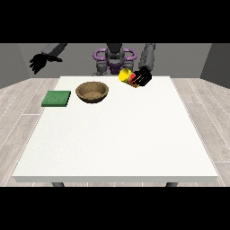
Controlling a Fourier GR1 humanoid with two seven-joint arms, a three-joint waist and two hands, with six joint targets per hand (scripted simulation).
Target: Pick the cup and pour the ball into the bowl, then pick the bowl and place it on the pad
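We're wrapping the black hand at the view's right [143,78] round the small yellow cup [126,75], tilting it on its side near the brown wooden bowl [92,91]. Probably light and stiff, so holding its side seems right. Other hand [38,62] is hanging relaxed, holding nothing.

One raised front camera looks across the table [112,148] toward the distant robot [114,57].

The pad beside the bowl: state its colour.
Green. The pad lies flat on the table, at the view's left of the brown bowl; the front view shows it.
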